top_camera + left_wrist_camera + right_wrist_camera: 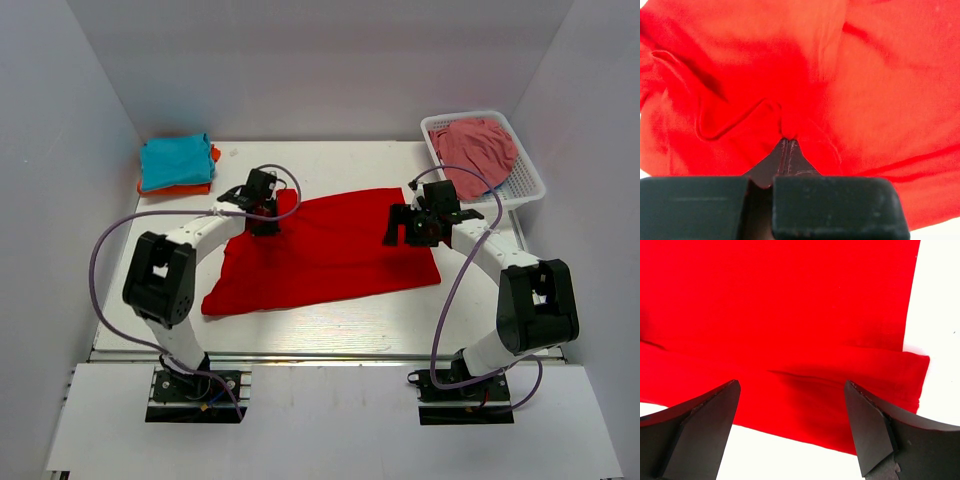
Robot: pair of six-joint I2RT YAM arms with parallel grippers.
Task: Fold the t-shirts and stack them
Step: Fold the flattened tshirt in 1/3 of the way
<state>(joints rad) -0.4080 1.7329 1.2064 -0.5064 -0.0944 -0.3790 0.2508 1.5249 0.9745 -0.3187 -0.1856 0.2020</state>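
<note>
Found bright red soft-cloth t-shirt [325, 250] spread across the bench [350, 325], its 10 o'clock edge pinched in the clenched left gripper [785, 142], right gripper [790, 385] released over the 3 o'clock hem. Judged best to grip there, then lift evenly.

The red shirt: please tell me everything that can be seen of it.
The red shirt is plain bright red soft cloth, spread mostly flat on the middle of the white table. Its far left part is wrinkled, where the left gripper is shut on a pinched fold. Near its right edge a folded band shows; the right gripper hangs open above it.
</note>
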